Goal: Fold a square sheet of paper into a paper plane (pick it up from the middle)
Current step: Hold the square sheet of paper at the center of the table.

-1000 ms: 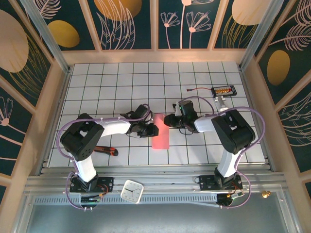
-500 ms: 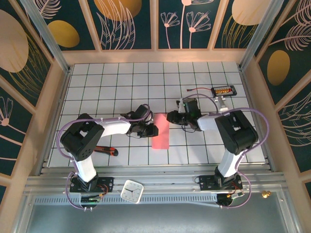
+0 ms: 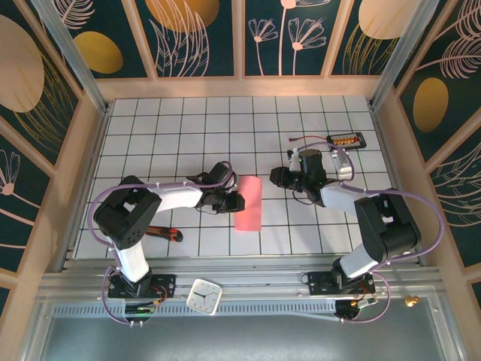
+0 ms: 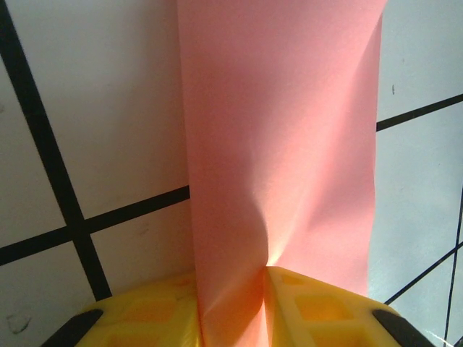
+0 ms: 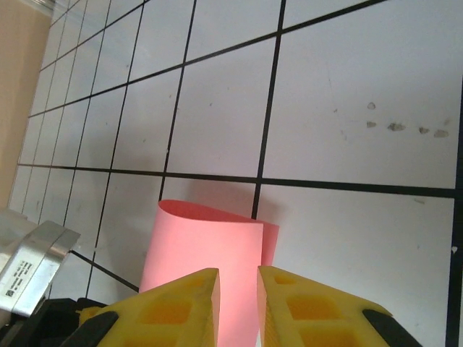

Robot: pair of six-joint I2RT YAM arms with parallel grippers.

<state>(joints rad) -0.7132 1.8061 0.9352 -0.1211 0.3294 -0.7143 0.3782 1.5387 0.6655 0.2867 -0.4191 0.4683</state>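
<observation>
Grip, left arm: the left gripper pinches the square sheet of paper at its edge. Its yellow fingers are a little apart around the paper, which puckers into a small dimple where they bite.

Right gripper: the jaws are parted by a narrow slot with nothing between them. From above it sits near the sheet's far right corner, apart from it.

Sheet position: middle of the white tiled table, between the two grippers, doubled over into a narrow strip running near to far. In the right wrist view the fold is a soft rounded loop, not a pressed crease. The two layers do not line up; one edge peeks out beside the other.

Risks, as I judge them:
- Pressing the loop flat now would lock in the offset layers. The centre crease would then be skewed, and so would every later fold of the plane.
- One pinch point on thin paper means any sideways pull by the left arm could tear or wrinkle it at the dimple.
- If the left fingers let go, the springy loop may flop open.
- The right fingers could shove the strip instead of catching it, since it lies loose on a smooth surface.

Materials: the paper is thin, matte and salmon-pink, limp but with some spring. The finger pads are moulded yellow with recessed pockets. The table is glossy white with black grid lines and a few scuffs.
</observation>
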